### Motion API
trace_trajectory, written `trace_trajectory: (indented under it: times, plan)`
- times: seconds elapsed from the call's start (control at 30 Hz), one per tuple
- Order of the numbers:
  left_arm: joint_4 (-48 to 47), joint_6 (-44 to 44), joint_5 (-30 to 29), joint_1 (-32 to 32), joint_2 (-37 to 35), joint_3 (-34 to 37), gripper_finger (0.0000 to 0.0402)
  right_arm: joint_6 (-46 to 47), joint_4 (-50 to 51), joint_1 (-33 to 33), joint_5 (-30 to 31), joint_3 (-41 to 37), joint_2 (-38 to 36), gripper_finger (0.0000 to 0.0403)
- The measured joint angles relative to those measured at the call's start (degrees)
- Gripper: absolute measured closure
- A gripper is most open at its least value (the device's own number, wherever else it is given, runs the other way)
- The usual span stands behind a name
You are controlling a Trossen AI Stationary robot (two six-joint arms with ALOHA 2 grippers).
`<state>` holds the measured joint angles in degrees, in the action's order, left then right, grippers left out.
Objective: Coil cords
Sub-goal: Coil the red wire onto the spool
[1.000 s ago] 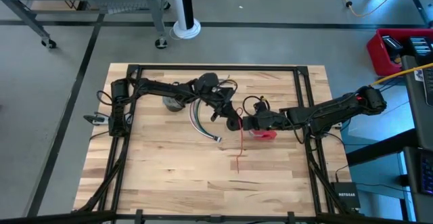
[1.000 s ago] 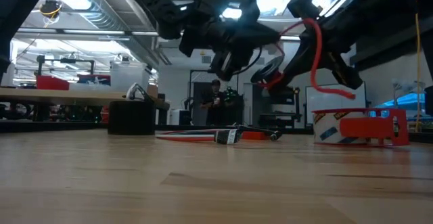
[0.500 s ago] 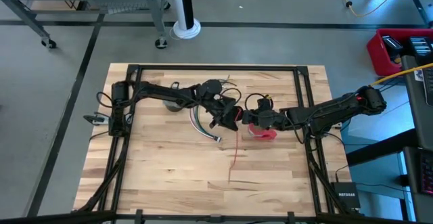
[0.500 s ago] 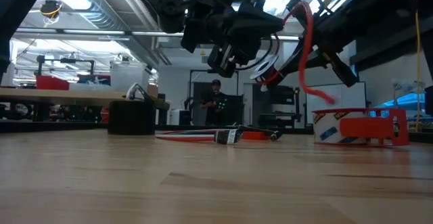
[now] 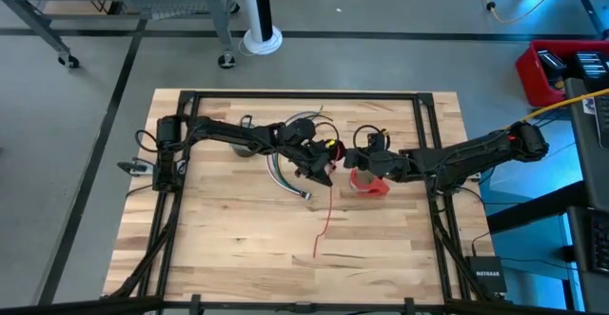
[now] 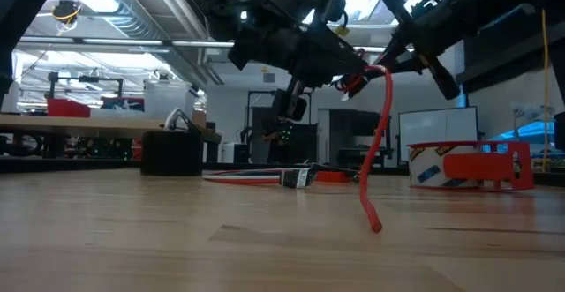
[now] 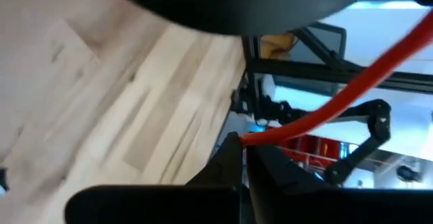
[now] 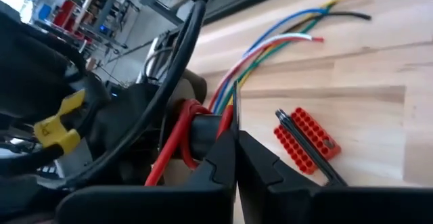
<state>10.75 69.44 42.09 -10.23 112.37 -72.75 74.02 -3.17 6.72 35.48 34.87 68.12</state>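
A red cord (image 5: 326, 210) hangs between my two grippers above the table's middle; its free end (image 6: 375, 226) reaches the tabletop. My left gripper (image 5: 326, 166) comes from the table's left and is shut on the cord. My right gripper (image 5: 354, 161) comes from the right and is shut on the rim of the black spool that the cord is wound on. The two stand close together. A bundle of thin coloured wires (image 5: 284, 177) lies flat on the table under the left arm, its plug end (image 6: 296, 178) toward the near side and its loose wire tips (image 8: 318, 14) fanned out. My left gripper pinches the red cord (image 7: 270, 132) between its two shut fingertips, coming slantwise down from the table's left. From the tips the cord runs off as one free strand. It is lifted clear except for its far end on the table. My right gripper is shut on the thin rim of the black spool, beside the red loops (image 8: 186, 126), at its fingertips. It comes slantwise down from the table's right. The looped part is held clear of the table, with the left gripper right in front of it.
A red tape roll (image 5: 371, 186) stands on the table just under the right gripper, at the right in the low view (image 6: 468, 164). A small red block with holes (image 8: 304, 141) lies near the wire bundle. A dark round object (image 6: 172, 153) stands under the left arm.
My left gripper has rolled about its own axis and shifted a little down toward the table. The red cord's free part, earlier curled up in the air beside the right gripper, has swung down and now hangs almost straight, its end on the table.
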Motion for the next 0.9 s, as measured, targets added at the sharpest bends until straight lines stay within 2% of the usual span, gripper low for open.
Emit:
trace_trajectory:
  times: [0.53, 0.9]
  plan:
    - [0.4, -14.7, -10.7, 0.8, -2.3, 0.0, 0.04, -0.8, -2.1, 0.0, 0.5, 0.1, -0.2, 0.04]
    - [-1.5, -22.1, -17.1, 3.7, -3.3, 0.0, 0.04, -1.0, -3.3, 0.0, 4.0, 0.1, -0.2, 0.04]
